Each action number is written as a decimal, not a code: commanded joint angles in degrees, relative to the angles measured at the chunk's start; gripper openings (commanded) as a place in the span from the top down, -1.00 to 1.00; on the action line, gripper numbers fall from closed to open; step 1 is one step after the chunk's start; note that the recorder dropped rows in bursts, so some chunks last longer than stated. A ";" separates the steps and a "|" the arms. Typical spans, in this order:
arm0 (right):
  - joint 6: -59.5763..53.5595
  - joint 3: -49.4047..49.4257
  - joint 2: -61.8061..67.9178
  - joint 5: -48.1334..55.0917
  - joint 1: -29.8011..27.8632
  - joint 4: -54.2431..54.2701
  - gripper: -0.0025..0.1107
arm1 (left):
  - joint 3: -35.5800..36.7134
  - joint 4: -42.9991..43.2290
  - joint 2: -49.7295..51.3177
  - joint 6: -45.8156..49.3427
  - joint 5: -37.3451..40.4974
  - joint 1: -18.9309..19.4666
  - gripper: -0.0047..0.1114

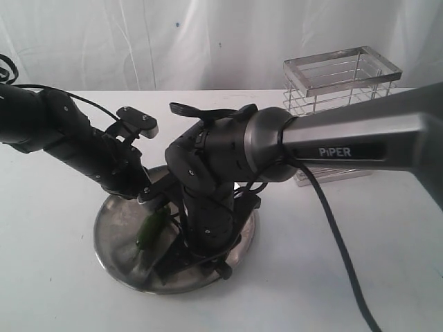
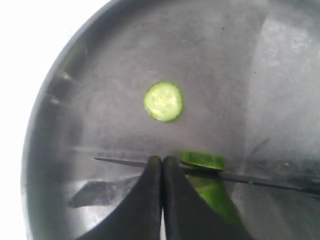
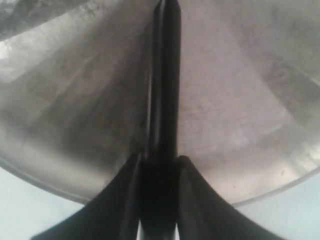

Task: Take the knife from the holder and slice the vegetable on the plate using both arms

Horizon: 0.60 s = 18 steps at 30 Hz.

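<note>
Right gripper (image 3: 159, 164) pinches knife (image 3: 167, 75) — left gripper (image 2: 162, 162), pressed together, sits just beside vegetable (image 2: 214, 192), perhaps touching.

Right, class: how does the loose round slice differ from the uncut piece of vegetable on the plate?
The slice is a thin disc lying flat, pale cut face up; the uncut piece is longer and shows darker green skin. The slice lies alone on bare metal; the uncut piece lies beside the shut left gripper, with the knife across it. Both are green and on the plate.
</note>
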 commanded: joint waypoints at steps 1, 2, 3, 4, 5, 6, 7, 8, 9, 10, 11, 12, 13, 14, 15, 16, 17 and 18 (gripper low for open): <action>-1.21 -2.07 1.38 -5.55 -0.16 -0.14 0.96 | 0.24 -3.27 -0.57 -0.21 6.11 -1.80 0.92; -1.21 -2.31 1.64 -5.31 -0.16 -0.14 0.96 | 0.24 -3.27 -0.57 -0.21 6.11 -1.80 0.92; -1.21 -2.45 1.80 -4.87 -0.16 -0.14 0.96 | 0.24 -3.27 -0.57 -0.21 6.11 -1.80 0.92; -1.43 -2.58 1.92 -4.70 -0.16 -0.14 0.96 | 0.24 -3.27 -0.57 -0.21 6.11 -1.80 0.92; -1.49 -2.58 1.92 -4.70 -0.16 -0.14 0.96 | 0.24 -3.27 -0.57 -0.21 6.11 -1.80 0.92; -1.47 -2.58 1.92 -4.58 -0.16 -0.14 0.96 | 0.24 -3.27 -0.57 -0.21 5.90 -1.80 0.92; -1.47 -2.58 1.92 -4.45 -0.16 -0.14 0.96 | 0.24 -3.27 -0.57 -0.21 5.90 -1.80 0.92; -1.86 -2.58 1.92 -4.24 -0.16 -0.14 0.96 | 0.24 -3.27 -0.57 -0.21 5.77 -1.80 0.92; -1.92 -2.58 1.92 -3.96 -0.16 -0.14 0.96 | 0.24 -3.27 -0.57 -0.21 5.49 -1.80 0.92; -2.10 -2.58 1.92 -3.82 -0.16 -0.14 0.96 | 0.24 -3.27 -0.57 -0.21 5.19 -1.80 0.92; -2.10 -2.58 1.92 -3.82 -0.16 -0.14 0.96 | 0.24 -3.27 -0.57 -0.21 5.06 -1.80 0.92; -2.10 -2.58 1.92 -3.82 -0.16 -0.14 0.96 | 0.24 -3.27 -0.57 -0.21 4.91 -1.80 0.92; -2.10 -2.58 1.92 -3.82 -0.16 -0.14 0.96 | 0.24 -3.27 -0.57 -0.21 4.79 -1.80 0.92; -2.10 -2.58 1.92 -3.82 -0.16 -0.14 0.96 | 0.24 -3.27 -0.57 -0.21 4.68 -1.80 0.92; -2.10 -2.58 1.92 -3.82 -0.16 -0.14 0.96 | 0.24 -3.27 -0.57 -0.21 4.68 -1.80 0.92; -2.10 -2.58 1.92 -3.82 -0.16 -0.14 0.96 | 0.24 -3.27 -0.57 -0.21 4.57 -1.80 0.92; -2.10 -2.58 1.92 -3.82 -0.16 -0.14 0.96 | 0.24 -3.27 -0.57 -0.21 4.45 -1.80 0.92; -2.10 -2.58 1.92 -3.82 -0.16 -0.14 0.96 | 0.24 -3.27 -0.57 -0.21 4.29 -1.80 0.92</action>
